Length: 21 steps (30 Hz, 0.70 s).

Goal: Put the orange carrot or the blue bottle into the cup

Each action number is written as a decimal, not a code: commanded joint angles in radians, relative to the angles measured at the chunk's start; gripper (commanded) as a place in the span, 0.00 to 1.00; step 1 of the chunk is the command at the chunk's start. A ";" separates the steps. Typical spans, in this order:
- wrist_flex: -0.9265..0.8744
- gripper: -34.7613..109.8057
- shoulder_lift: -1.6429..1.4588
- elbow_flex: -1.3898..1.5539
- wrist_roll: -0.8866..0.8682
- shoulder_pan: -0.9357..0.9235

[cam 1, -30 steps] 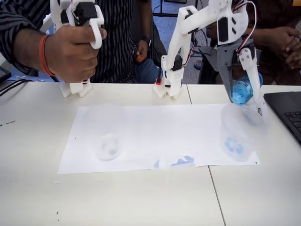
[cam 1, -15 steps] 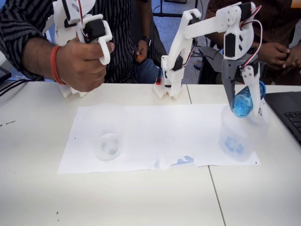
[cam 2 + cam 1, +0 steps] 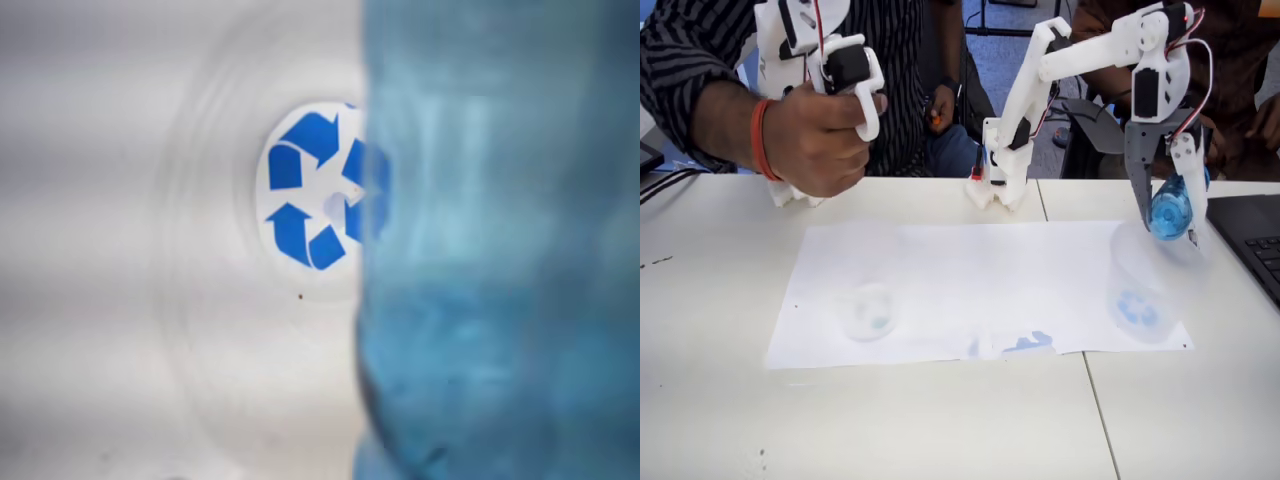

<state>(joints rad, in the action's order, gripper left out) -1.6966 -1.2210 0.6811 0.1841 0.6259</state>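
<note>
Gripper (image 3: 1171,208) jaws clamp the blue bottle (image 3: 1170,207), hanging it directly above the cup (image 3: 1145,290) mouth, likely lined up for release.

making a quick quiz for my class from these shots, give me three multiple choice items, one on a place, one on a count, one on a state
1. Where is the blue bottle?
A. lying on the paper
B. held above the cup's rim
C. on the laptop

2. How many clear cups stand on the white paper?
A. one
B. two
C. four

3. What is the tool doing?
A. open and empty
B. shut on the blue bottle
C. shut on a cup

Answers:
1 B, the fixed view shows the bottle over the cup, and the wrist view looks down past it to the blue swirl mark.
2 B, a second cup stands at the left of the fixed view.
3 B, the fingers flank the bottle in the air.
</note>
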 commanded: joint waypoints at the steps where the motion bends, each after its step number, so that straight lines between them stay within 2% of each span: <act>1: -0.002 0.41 -0.048 -0.067 -0.005 -0.052; 21: -0.012 0.41 0.014 -0.075 0.005 -0.078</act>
<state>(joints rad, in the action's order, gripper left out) -1.6966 -1.1551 0.6811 0.1841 0.5430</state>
